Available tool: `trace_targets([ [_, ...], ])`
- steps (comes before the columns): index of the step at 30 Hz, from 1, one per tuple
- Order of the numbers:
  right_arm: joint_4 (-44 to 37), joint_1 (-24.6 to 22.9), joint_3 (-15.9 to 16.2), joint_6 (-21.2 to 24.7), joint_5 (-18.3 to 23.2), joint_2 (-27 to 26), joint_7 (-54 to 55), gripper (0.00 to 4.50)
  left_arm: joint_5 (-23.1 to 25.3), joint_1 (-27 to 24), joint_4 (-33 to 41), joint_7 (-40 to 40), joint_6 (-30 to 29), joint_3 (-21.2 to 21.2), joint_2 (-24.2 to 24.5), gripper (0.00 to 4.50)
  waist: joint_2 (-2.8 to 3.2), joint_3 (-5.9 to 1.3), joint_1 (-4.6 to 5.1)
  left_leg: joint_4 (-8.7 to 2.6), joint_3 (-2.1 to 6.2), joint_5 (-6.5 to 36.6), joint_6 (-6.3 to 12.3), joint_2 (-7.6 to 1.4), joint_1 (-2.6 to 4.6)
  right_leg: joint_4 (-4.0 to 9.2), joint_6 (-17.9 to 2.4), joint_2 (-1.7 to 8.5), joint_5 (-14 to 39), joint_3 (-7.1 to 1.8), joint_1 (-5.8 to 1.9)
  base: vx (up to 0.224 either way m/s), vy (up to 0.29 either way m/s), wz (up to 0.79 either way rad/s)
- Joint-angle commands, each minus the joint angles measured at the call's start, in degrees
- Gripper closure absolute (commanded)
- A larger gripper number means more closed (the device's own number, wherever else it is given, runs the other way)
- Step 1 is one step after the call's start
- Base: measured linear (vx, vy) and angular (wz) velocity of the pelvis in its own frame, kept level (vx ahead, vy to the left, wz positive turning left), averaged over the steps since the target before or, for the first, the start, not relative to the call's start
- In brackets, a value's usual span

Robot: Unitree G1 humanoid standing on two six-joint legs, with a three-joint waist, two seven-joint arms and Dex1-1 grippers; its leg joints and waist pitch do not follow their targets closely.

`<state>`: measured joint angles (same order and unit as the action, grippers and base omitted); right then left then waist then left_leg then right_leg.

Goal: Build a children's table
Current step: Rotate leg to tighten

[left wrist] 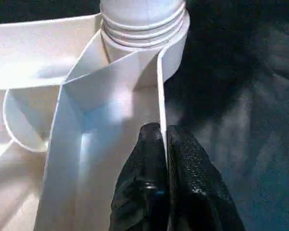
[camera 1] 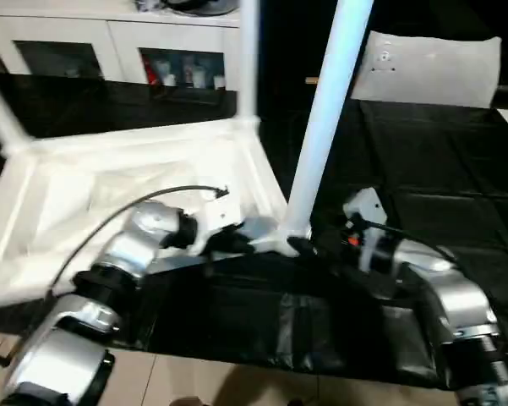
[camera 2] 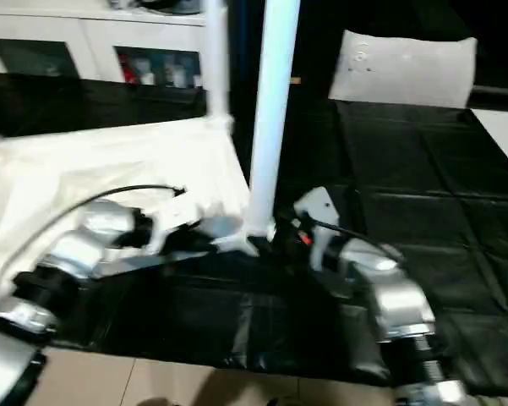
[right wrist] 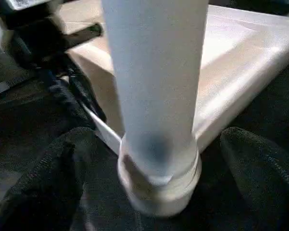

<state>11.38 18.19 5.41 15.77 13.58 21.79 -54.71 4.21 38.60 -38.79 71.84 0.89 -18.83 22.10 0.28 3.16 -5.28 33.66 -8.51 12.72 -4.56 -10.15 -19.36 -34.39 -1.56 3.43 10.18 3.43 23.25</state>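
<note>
the children's table (camera 1: 110, 182) lies upside down on the black-covered tabletop (camera 1: 439, 169), filling the left half of the head views with its ribbed underside facing up. one leg (camera 1: 325, 118) stands in the near corner socket at the centre of the frame and leans toward the upper right; a second leg (camera 1: 249, 59) rises straight from the far corner at the top centre, and a third (camera 1: 0, 114) slants out at the upper left edge.

the left gripper (left wrist: 164, 159) reaches in from the lower left over its silver forearm. its jaws are clenched on the thin side wall of the children's table, right next to the threaded base of the near leg, with one black finger (left wrist: 146, 183) inside the wall and the other outside it.

the right gripper (right wrist: 154, 159) comes in from the lower right, its jaws released and spread wide either side of the near leg's base; in the right wrist view the fingers (right wrist: 48, 178) stand clear of the leg, not touching it.

a white cabinet (camera 1: 110, 51) with glass doors stands behind the tabletop at the upper left. a white pillow-like pack (camera 1: 431, 68) lies at the upper right on the black cover. pale floor (camera 1: 194, 381) shows along the bottom edge.
</note>
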Motion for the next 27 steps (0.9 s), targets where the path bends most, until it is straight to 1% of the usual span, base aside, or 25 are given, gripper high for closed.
trace_targets([
  [1, -0.67, 1.20, 1.57, -0.61, 1.64, 1.76, -5.23, 0.01, -0.20, 0.35, 0.71, 5.11, 2.74, -2.23, 0.51, 4.50, 0.09, -3.69, -0.03, -3.64, -0.06, 4.31, 4.02, -2.78, -0.32, 3.39, -14.36, 4.80, 6.43, -2.95, -3.82, 0.000, 0.000, 0.00],
  [2, -0.44, 1.43, 1.99, -0.58, 2.07, 2.37, -7.21, 0.01, -0.29, 0.36, 0.75, 6.68, 3.46, -2.60, 0.99, 4.50, 0.14, -3.75, -0.23, -3.60, -0.07, 4.00, 4.20, -2.88, -0.38, 3.23, -14.64, 4.81, 5.59, -2.90, -3.94, 0.000, 0.000, 0.00],
  [3, -0.08, 1.81, 2.57, -0.75, 2.38, 3.03, -9.55, 0.01, -0.40, 0.32, 0.92, 8.58, 4.09, -3.16, 1.61, 4.50, -0.04, -3.76, -0.38, -3.53, -0.14, 3.94, 4.48, -2.93, -0.46, 3.15, -14.78, 4.80, 5.02, -2.85, -3.96, 0.000, 0.000, 0.00],
  [4, 0.15, 2.05, 2.90, -0.78, 2.64, 3.35, -10.89, 0.18, -0.52, 0.30, 1.00, 9.74, 4.60, -3.54, 1.96, 4.50, -0.01, -3.80, -0.55, -3.50, -0.13, 4.03, 4.62, -2.98, -0.43, 3.05, -14.92, 4.87, 4.95, -2.82, -3.95, 0.000, 0.000, 0.00],
  [5, 0.45, 2.36, 3.29, -0.66, 2.92, 3.66, -12.24, 0.18, -0.73, 0.26, 1.16, 11.05, 5.03, -3.95, 2.33, 4.50, 0.05, -3.79, -0.66, -3.49, -0.16, 3.98, 4.73, -3.01, -0.48, 3.02, -14.98, 4.88, 5.03, -2.77, -3.91, 0.000, 0.000, 0.00],
  [6, 1.26, 3.03, 4.09, -0.82, 3.28, 4.19, -15.01, 0.18, -1.12, 0.22, 1.43, 13.72, 6.09, -4.78, 2.96, 4.50, -0.02, -3.80, -0.79, -3.45, -0.18, 3.89, 4.73, -3.03, -0.45, 2.96, -15.04, 4.89, 5.23, -2.73, -3.83, 0.000, 0.000, 0.00],
  [7, 1.43, 3.16, 4.23, -0.83, 3.30, 4.26, -15.45, 0.39, -1.20, 0.22, 1.48, 14.18, 6.28, -4.92, 3.06, 4.50, -0.04, -3.74, -0.84, -3.46, -0.22, 4.30, 4.79, -3.03, -0.47, 3.11, -14.97, 4.92, 5.95, -2.72, -3.79, 0.000, 0.000, 0.00],
  [8, 1.87, 3.49, 4.55, -0.80, 3.31, 4.40, -16.36, 0.39, -1.32, 0.23, 1.59, 15.03, 6.42, -5.15, 3.19, 4.50, -0.04, -3.74, -1.08, -3.47, -0.30, 4.48, 4.48, -3.10, -0.40, 3.14, -14.74, 5.03, 7.01, -2.73, -3.75, 0.000, 0.000, 0.00],
  [9, 2.94, 4.15, 5.16, -0.88, 3.33, 4.65, -18.32, 0.51, -1.35, 0.36, 1.44, 16.66, 7.10, -5.37, 3.21, 4.50, 0.02, -3.78, -1.33, -3.43, -0.37, 4.47, 4.22, -3.15, -0.28, 3.17, -14.69, 5.02, 7.51, -2.71, -3.61, 0.000, 0.000, 0.00],
  [10, 3.22, 4.34, 5.35, -0.89, 3.36, 4.70, -18.83, 0.51, -1.31, 0.42, 1.35, 17.02, 7.33, -5.44, 3.19, 4.50, -0.18, -3.79, -1.38, -3.45, -0.41, 4.50, 4.16, -3.19, -0.26, 3.20, -14.76, 5.05, 7.66, -2.69, -3.59, 0.000, 0.000, 0.00],
  [11, 3.90, 4.93, 6.07, -0.76, 3.50, 4.78, -20.41, 0.62, -1.05, 0.66, 1.08, 17.69, 8.21, -5.70, 3.16, 4.50, -0.11, -3.80, -1.51, -3.41, -0.44, 4.22, 3.97, -3.20, -0.40, 3.06, -14.80, 5.00, 7.59, -2.61, -3.64, 0.000, 0.000, 0.00],
  [12, 4.03, 5.07, 6.27, -0.68, 3.55, 4.79, -20.78, 0.72, -0.97, 0.72, 1.01, 17.76, 8.45, -5.77, 3.15, 4.50, -0.07, -3.80, -1.52, -3.42, -0.51, 4.24, 3.66, -3.29, -0.39, 3.03, -14.60, 4.94, 7.65, -2.58, -3.59, 0.000, 0.000, 0.00],
  [13, 4.23, 5.28, 6.79, -0.42, 3.76, 4.92, -21.99, 0.77, -0.94, 0.83, 1.06, 18.26, 9.04, -6.09, 3.19, 4.50, -0.20, -3.84, -1.58, -3.41, -0.55, 4.16, 3.52, -3.34, -0.33, 2.99, -14.51, 4.97, 7.46, -2.59, -3.59, 0.000, 0.000, 0.00],
  [14, 4.23, 5.28, 6.79, -0.42, 3.76, 4.92, -21.99, 0.85, -0.94, 0.83, 1.06, 18.26, 9.04, -6.09, 3.19, 4.50, -0.12, -3.84, -1.69, -3.38, -0.54, 4.20, 3.43, -3.34, -0.34, 2.92, -14.46, 4.94, 7.26, -2.58, -3.57, 0.000, 0.000, 0.00],
  [17, 5.09, 5.99, 8.04, -0.36, 3.42, 5.38, -24.21, 1.22, -0.95, 1.18, 0.88, 18.91, 9.20, -6.52, 3.18, 4.50, -0.34, -3.91, -1.88, -3.35, -0.60, 3.92, 3.21, -3.24, -0.42, 2.93, -13.99, 4.95, 7.61, -2.55, -3.67, 0.000, 0.000, 0.00],
  [18, 5.64, 6.38, 8.34, -0.51, 3.17, 5.46, -24.93, 1.27, -0.88, 1.40, 0.59, 19.13, 9.40, -6.63, 3.09, 4.50, -0.35, -3.93, -1.99, -3.30, -0.62, 3.53, 3.25, -3.23, -0.39, 2.90, -13.85, 4.96, 7.61, -2.56, -3.63, 0.000, 0.000, 0.00],
  [20, 6.67, 7.10, 8.66, -0.73, 2.84, 5.44, -25.95, 1.33, -0.61, 1.71, -0.03, 19.30, 10.21, -6.76, 3.02, 4.50, -0.43, -3.91, -2.13, -3.25, -0.66, 3.30, 3.33, -3.18, -0.49, 2.93, -13.51, 4.94, 7.98, -2.55, -3.63, 0.000, 0.000, 0.00],
  [23, 7.67, 7.78, 8.94, -0.93, 2.54, 5.43, -27.02, 1.69, -0.14, 1.94, -0.93, 19.28, 11.32, -6.80, 3.10, 4.50, -0.42, -3.94, -2.40, -3.20, -0.73, 3.36, 3.14, -3.19, -0.40, 3.02, -13.08, 4.91, 8.99, -2.53, -3.52, 0.000, 0.000, 0.00],
  [26, 8.04, 8.02, 9.12, -1.05, 2.44, 5.45, -27.33, 1.82, -0.14, 1.97, -1.26, 19.38, 11.53, -6.85, 3.22, 4.50, -0.45, -4.00, -2.49, -3.19, -0.70, 3.15, 3.02, -3.24, -0.46, 2.89, -12.83, 4.92, 8.67, -2.52, -3.59, 0.000, 0.000, 0.00],
  [27, 8.24, 8.13, 9.26, -1.09, 2.49, 5.47, -27.48, 1.91, -0.12, 1.96, -1.35, 19.40, 11.61, -6.87, 3.28, 4.50, -0.61, -3.93, -2.48, -3.19, -0.72, 3.25, 2.99, -3.16, -0.51, 2.96, -12.55, 4.90, 9.12, -2.50, -3.57, 0.000, 0.000, 0.00],
])
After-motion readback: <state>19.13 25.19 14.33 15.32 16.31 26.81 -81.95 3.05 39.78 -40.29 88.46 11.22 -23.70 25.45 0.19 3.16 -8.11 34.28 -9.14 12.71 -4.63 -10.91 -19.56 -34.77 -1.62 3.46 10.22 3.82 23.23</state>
